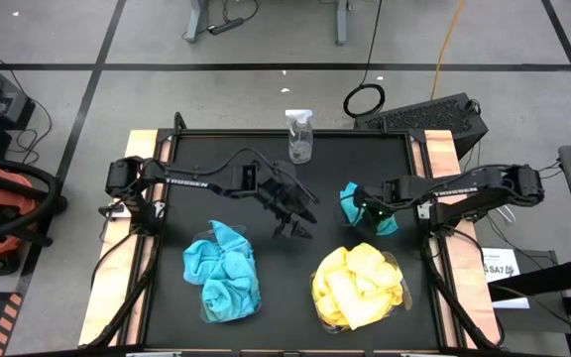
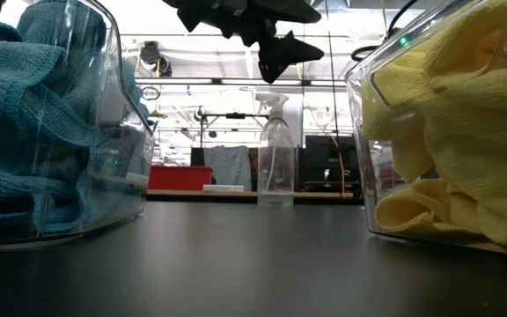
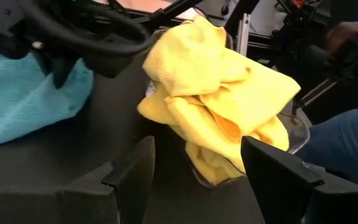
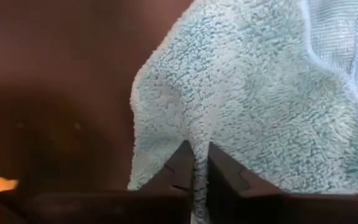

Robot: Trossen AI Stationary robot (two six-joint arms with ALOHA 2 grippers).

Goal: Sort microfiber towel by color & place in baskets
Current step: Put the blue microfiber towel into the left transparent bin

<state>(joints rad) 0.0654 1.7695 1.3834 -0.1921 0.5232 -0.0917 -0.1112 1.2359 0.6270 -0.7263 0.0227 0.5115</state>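
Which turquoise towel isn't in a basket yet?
The loose turquoise towel pinched in the right gripper; the other turquoise towels fill the left basket.

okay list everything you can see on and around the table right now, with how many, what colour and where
loose blue towel: one, turquoise, on the table right of centre, pinched by the right gripper
blue towels: a pile, turquoise, in the left basket
yellow towels: a pile, yellow, in the right basket
baskets: two, clear, near front edge
spray bottle: one, clear, back edge centre
table: one, black top
left gripper: open, empty, above table centre
right gripper: shut on the loose blue towel
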